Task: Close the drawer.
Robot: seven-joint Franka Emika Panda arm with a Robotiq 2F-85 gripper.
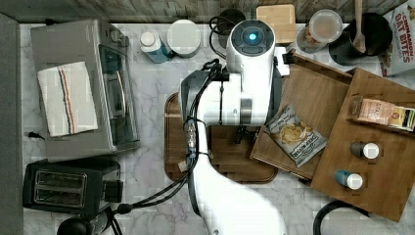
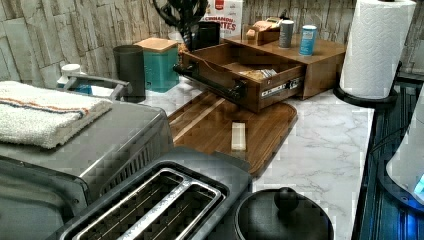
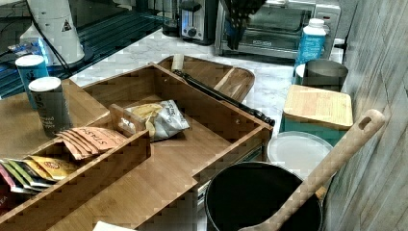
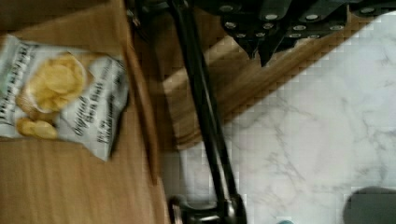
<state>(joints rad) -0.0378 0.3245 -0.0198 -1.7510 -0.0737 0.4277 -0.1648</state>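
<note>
Starting nearest the left view's camera, a toaster (image 2: pixel 165 200) sits at 7 o'clock and a black pot lid (image 2: pixel 282 217) at 5 o'clock. Behind them, at 9 o'clock, a folded towel (image 2: pixel 45 117) lies on a toaster oven (image 2: pixel 100 135).

Near the frame's centre, the dark cutting board (image 2: pixel 250 132) lies flat on the marble desk (image 2: pixel 325 150) with a small pale block (image 2: pixel 238 136) on it.

Beyond the board, toward 12 o'clock, the drawer (image 2: pixel 240 75) stands pulled well out of its unit. Its front panel and black handle bar (image 2: pixel 210 80) reach over the board's far edge. A chip bag (image 1: pixel 296 134) lies inside it. In the top view the drawer lies at 3 o'clock from the centre.

In the wrist view the gripper (image 4: pixel 259 51) hangs over the board's edge, just beside the handle bar and apparently clear of it. Its fingertips seem pressed together with nothing between them, though that view is blurred.

Farthest back, at 1 o'clock in the left view, the unit's top panel (image 2: pixel 325 50) carries two bottles (image 2: pixel 286 34). A paper towel roll (image 2: pixel 377 45) stands at 2 o'clock.
</note>
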